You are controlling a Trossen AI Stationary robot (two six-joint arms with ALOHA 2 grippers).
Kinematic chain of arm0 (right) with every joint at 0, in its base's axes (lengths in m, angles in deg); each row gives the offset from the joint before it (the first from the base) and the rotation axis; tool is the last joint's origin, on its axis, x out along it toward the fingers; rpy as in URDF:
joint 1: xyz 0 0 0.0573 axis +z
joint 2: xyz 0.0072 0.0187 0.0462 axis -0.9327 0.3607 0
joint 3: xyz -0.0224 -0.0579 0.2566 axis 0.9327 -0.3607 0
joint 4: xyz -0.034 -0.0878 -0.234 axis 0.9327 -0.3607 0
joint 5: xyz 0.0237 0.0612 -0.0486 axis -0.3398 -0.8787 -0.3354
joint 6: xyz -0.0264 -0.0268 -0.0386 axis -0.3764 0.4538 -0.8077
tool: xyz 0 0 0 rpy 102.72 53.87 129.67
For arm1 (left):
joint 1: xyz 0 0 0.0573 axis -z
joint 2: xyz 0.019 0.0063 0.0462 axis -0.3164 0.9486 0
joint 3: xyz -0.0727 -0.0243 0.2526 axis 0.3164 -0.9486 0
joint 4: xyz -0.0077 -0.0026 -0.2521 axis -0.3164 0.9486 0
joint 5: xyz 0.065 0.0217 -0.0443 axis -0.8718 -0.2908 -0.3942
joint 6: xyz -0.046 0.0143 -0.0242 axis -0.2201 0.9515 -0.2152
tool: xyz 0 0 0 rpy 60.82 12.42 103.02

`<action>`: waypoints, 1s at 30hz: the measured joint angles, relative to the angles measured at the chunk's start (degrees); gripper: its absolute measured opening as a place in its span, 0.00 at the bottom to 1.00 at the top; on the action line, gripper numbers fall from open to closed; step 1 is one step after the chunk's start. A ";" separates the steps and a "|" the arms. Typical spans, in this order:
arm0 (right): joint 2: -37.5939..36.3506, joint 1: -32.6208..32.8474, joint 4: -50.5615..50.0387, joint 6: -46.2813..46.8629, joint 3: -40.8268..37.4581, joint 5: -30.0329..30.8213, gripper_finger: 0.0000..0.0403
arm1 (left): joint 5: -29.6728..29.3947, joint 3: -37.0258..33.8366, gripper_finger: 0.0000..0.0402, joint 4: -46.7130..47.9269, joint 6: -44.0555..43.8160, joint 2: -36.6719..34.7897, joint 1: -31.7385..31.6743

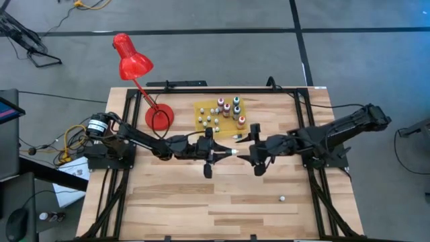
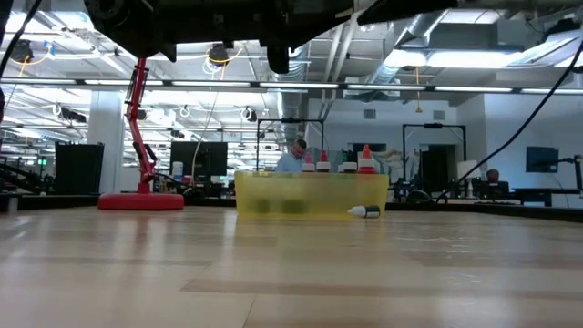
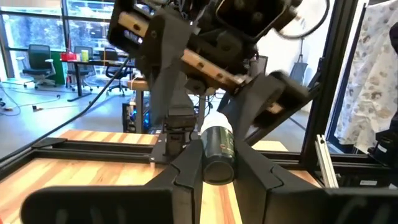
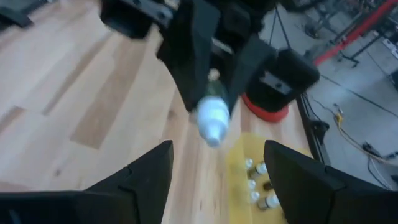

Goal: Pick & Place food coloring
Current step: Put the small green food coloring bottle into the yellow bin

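My left gripper (image 1: 220, 152) hovers above the table's middle, shut on a small dark green food coloring bottle (image 3: 218, 151) with a pale cap (image 4: 212, 119). My right gripper (image 1: 247, 153) faces it from the right, open; its fingers (image 4: 151, 176) stand apart just short of the cap and touch nothing. Several more bottles (image 1: 228, 109) stand upright on the yellow mat (image 1: 203, 107) at the far middle, also seen in the low view on the mat (image 2: 310, 193). One bottle (image 1: 238, 136) lies on its side on the table by the mat's near right corner. My left gripper pinches the green bottle's body (image 3: 219, 163) between its two fingers (image 3: 187, 167). The fingers come level from the table's left and the bottle lies along them. It is lifted clear of the table, lying level, with its cap end (image 4: 212, 119) sticking out toward the right gripper.
A red desk lamp stands with its round base (image 1: 159, 115) left of the mat and its head (image 1: 131, 57) beyond the far edge. A small pale thing (image 1: 282, 199) lies on the near right of the table. Black frame rails (image 1: 107, 195) run along the table's sides.
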 joint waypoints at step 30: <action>-0.03 0.34 6.48 1.44 0.01 -0.32 0.44 | 0.56 0.02 0.14 -2.34 1.35 -0.04 0.00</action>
